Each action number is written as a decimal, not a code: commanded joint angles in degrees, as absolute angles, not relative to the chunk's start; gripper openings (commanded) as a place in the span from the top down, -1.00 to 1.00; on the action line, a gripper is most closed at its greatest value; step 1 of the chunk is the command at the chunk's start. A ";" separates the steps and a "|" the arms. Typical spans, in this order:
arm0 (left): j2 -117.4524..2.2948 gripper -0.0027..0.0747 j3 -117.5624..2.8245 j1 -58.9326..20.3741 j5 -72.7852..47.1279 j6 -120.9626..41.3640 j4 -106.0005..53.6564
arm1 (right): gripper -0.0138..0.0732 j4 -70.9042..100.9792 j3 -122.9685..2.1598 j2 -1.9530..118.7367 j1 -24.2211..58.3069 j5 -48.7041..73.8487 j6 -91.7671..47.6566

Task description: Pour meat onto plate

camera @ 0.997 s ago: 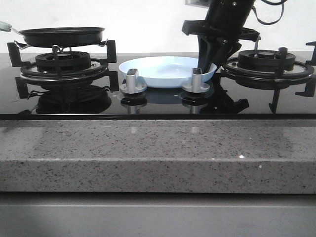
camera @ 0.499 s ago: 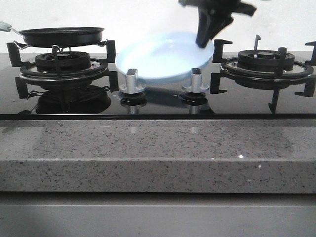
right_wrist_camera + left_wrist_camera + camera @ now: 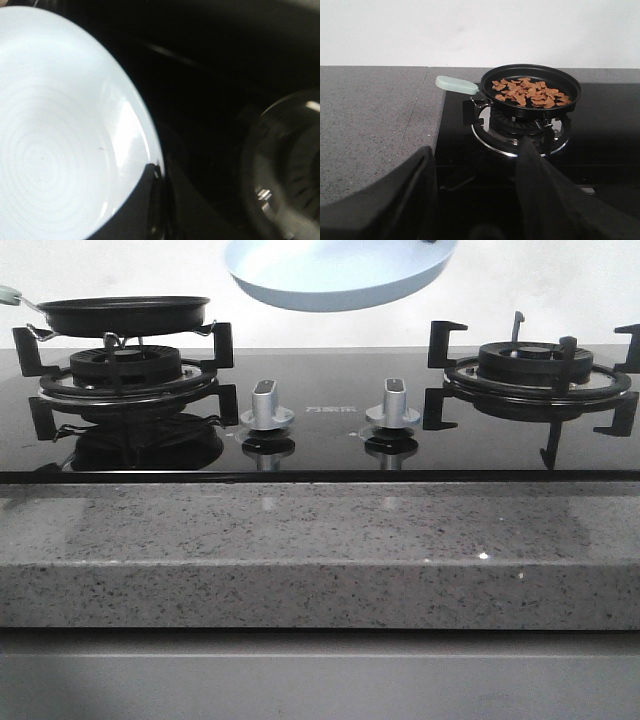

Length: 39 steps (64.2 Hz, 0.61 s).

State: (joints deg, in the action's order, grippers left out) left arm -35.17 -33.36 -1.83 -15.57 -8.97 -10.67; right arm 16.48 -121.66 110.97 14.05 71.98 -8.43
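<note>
Plate [image 3: 340, 275] cut off; right tool [image 3: 145, 200] blurred.

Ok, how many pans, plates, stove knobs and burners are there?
Frying pan: 1
Plate: 1
Knobs: 2
Burners: 2
Total: 6

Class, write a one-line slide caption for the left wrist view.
Orange-brown meat heaped in a black frying pan with a pale green handle, on a gas burner; open jaws in the foreground.
</note>
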 commanded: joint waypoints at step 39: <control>-35.46 -0.01 -35.45 -1.66 -10.63 -8.67 -11.45 | 0.82 20.98 -82.50 90.04 18.34 47.78 -11.14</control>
State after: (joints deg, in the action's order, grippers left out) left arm -35.17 -33.36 -1.83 -15.54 -8.97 -10.67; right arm 19.00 -81.23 93.02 18.33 50.82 -10.40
